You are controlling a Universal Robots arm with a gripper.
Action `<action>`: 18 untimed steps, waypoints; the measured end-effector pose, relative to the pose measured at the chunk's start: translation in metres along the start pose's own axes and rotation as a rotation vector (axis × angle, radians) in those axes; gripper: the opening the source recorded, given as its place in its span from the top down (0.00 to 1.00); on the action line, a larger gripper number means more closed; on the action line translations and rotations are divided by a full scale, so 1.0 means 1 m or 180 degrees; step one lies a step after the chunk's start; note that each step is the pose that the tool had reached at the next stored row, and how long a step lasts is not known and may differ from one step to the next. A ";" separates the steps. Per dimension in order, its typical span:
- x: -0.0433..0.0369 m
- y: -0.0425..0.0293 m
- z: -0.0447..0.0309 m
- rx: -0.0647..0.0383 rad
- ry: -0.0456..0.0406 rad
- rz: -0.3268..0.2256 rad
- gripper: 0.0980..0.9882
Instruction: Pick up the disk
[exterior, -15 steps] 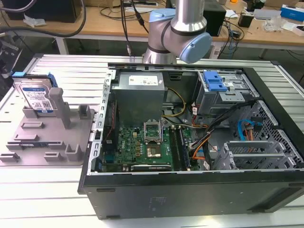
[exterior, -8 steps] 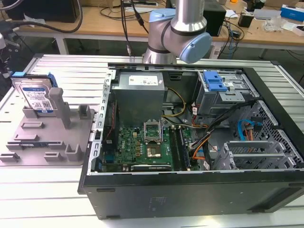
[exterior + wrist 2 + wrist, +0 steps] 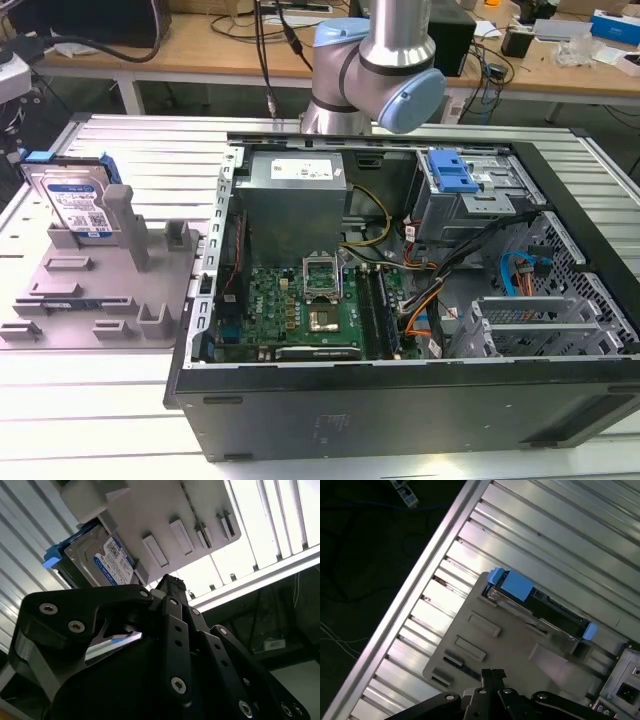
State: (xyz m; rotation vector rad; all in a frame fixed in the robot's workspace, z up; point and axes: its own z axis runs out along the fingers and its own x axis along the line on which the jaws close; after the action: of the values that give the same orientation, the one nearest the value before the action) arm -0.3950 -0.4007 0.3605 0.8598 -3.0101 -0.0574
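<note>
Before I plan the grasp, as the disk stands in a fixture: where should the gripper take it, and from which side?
Probably its top edge, pinched across the thin thickness, coming down from above. The disk stands upright on edge in the grey fixture tray, with a post by its label face, so only the top is free.

Disk [image 3: 80,207]: silver metal casing, glossy printed label, blue plastic rails. Fixture tray [image 3: 90,292]: matt grey plastic. Table [image 3: 150,150]: ribbed bright aluminium.

I see the disk [image 3: 78,205] standing upright on edge in the grey tray [image 3: 100,295], exterior view's left: silver, blue-and-white label, blue rails.
</note>
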 end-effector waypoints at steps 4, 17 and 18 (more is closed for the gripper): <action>0.0000 0.0000 0.0000 0.0000 0.0010 -0.0260 0.99; -0.0011 -0.0007 0.0000 0.0000 0.0048 -0.1245 0.99; -0.0011 -0.0007 0.0000 0.0000 0.0050 -0.1311 0.99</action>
State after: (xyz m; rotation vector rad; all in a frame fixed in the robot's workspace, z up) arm -0.3937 -0.4008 0.3605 1.4541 -2.7641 -0.0528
